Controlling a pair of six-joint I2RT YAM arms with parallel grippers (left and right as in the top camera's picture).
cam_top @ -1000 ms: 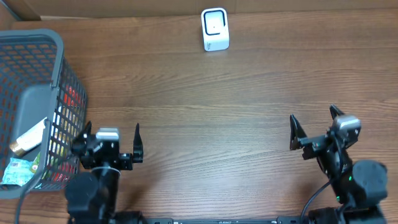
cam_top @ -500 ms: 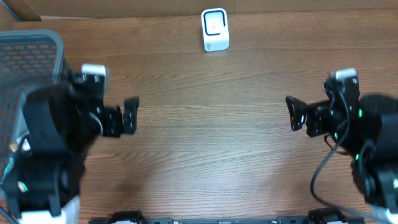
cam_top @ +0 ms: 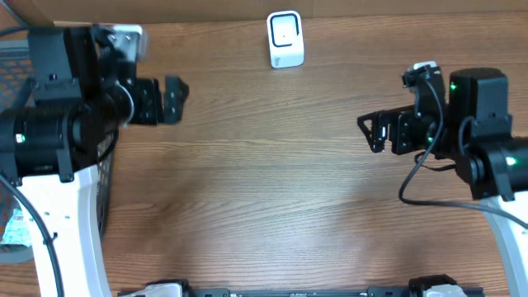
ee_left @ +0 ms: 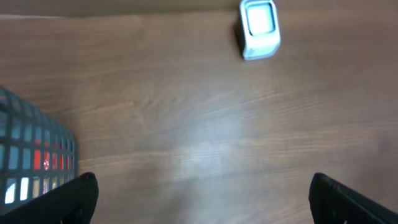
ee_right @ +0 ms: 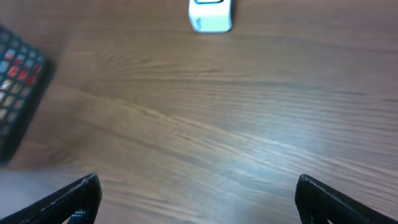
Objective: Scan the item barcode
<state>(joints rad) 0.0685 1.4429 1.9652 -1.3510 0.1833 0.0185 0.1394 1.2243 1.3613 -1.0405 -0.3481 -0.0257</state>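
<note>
Empty, the left end effector (cam_top: 175, 101) and right end effector (cam_top: 371, 134) gape apart. The packet (cam_top: 11, 229) in the basket (ee_left: 37, 155) looks light and crinkly; pinch its edge.

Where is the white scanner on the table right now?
In the overhead view the white scanner stands at the far edge of the table, near the middle, well right of the grey basket.

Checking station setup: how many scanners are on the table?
1. The white scanner stands at the table's far edge, near the middle. The left arm hides part of the table's left side, so another could sit there.
</note>
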